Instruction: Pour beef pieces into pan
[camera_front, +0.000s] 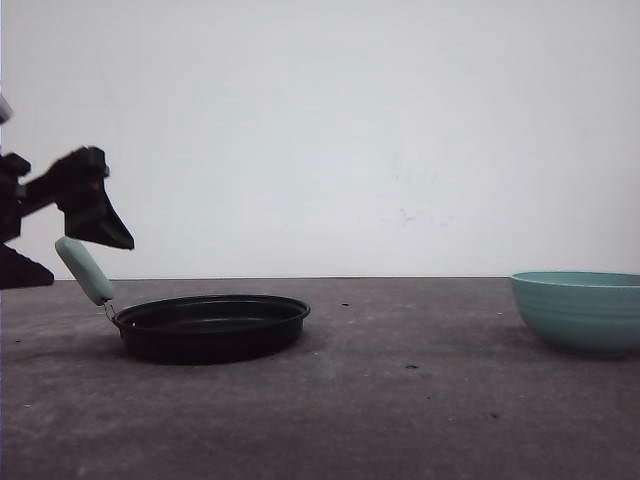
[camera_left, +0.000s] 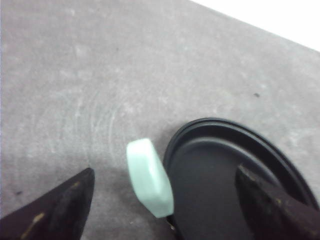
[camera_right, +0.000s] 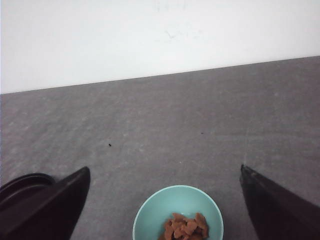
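Grey table (camera_front: 400, 420), pan (camera_front: 212, 325) – bowl's (camera_right: 177, 212) beef pieces (camera_right: 186, 227)

Matt black pan (camera_front: 212, 325), matt teal bowl (camera_front: 580, 310), rough grey table (camera_front: 400, 420).

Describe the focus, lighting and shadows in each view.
Front view: even, flat light, a blown-out white wall, soft shadow under the pan. Left wrist view: soft overall, the mint handle and dark jaws blurred. Right wrist view: sharper, the beef pieces in the teal bowl readable, wall overexposed.

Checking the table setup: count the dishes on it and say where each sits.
2. The black pan sits left, beside the left gripper; the teal bowl sits far right, holding the beef pieces.
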